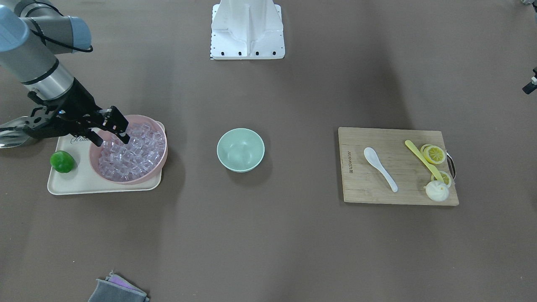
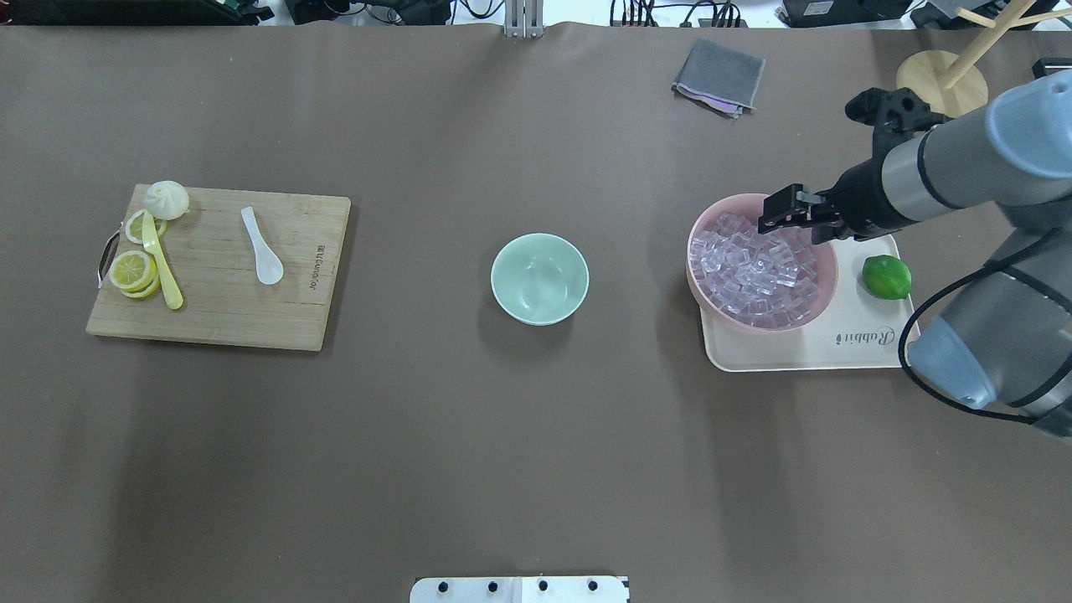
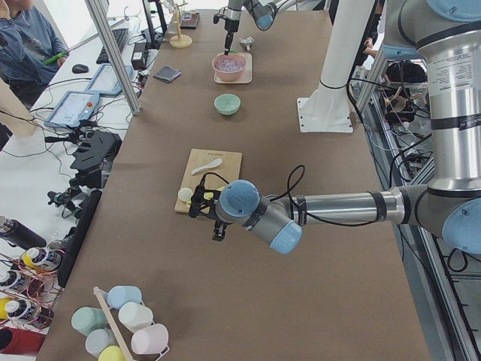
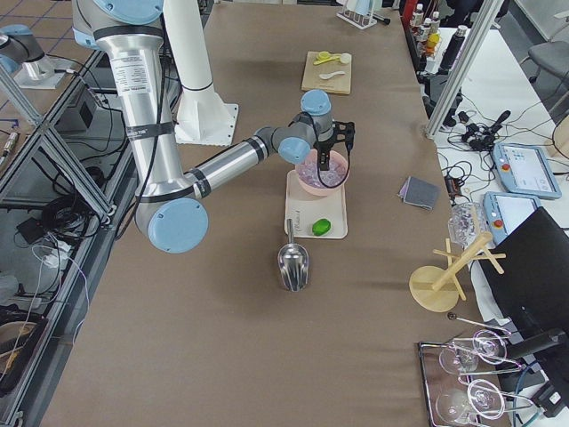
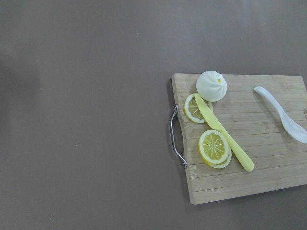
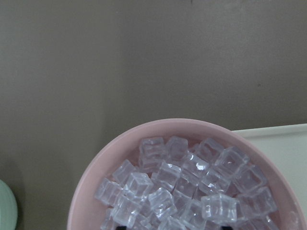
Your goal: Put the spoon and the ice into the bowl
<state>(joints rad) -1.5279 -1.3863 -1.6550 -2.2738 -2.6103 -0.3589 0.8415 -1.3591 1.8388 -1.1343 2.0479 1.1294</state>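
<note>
The white spoon [image 1: 379,167] lies on a wooden cutting board [image 1: 377,195], and shows in the overhead view [image 2: 261,247] and the left wrist view [image 5: 283,115]. The mint-green bowl [image 1: 240,149] stands empty at the table's middle. Clear ice cubes [image 1: 134,155] fill a pink bowl [image 1: 162,161]. My right gripper [image 1: 110,129] is open just above the ice at the pink bowl's far rim, holding nothing. My left gripper [image 3: 214,222] hovers beyond the cutting board's handle end; it is open.
The pink bowl and a lime [image 1: 62,162] sit on a cream tray [image 1: 75,184]. A steel scoop [image 1: 10,132] lies beside the tray. A yellow knife [image 1: 421,159], lemon slices [image 1: 434,154] and a bun [image 1: 437,191] share the board. A grey cloth [image 1: 117,289] lies near the table edge.
</note>
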